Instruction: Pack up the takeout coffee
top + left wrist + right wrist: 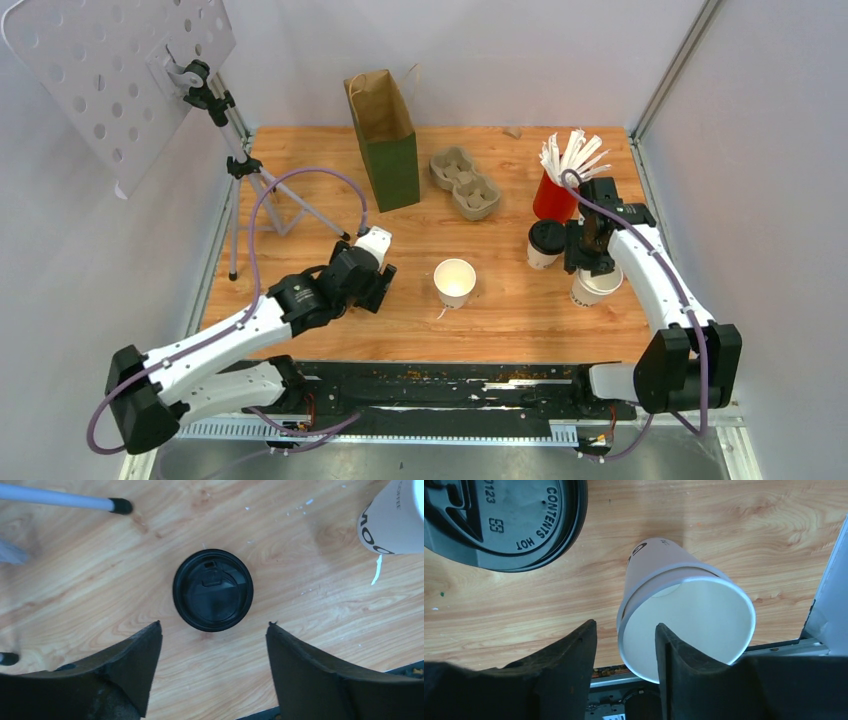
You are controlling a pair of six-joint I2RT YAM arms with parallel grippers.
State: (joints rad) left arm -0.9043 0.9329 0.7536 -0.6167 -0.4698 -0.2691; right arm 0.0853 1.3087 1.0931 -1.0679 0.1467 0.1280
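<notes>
Jaws are apart on both arms over the table [520,320]: right jaws straddle the rim of an open white cup [689,610] near the right edge, lidded cup [545,243] just beside it, another open cup [455,282] stands mid-table, and left jaws hang wide over a loose black lid [212,590].

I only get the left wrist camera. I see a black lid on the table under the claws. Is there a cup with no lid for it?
Observer: Yes. An open white cup stands mid-table, just right of the left gripper.
Operator: What's the other arm doing?
Observer: The right gripper has its jaws apart, astride the rim of another open cup.
Operator: Does any cup have its lid on?
Observer: Yes, one lidded cup stands beside the red stirrer cup.
</notes>
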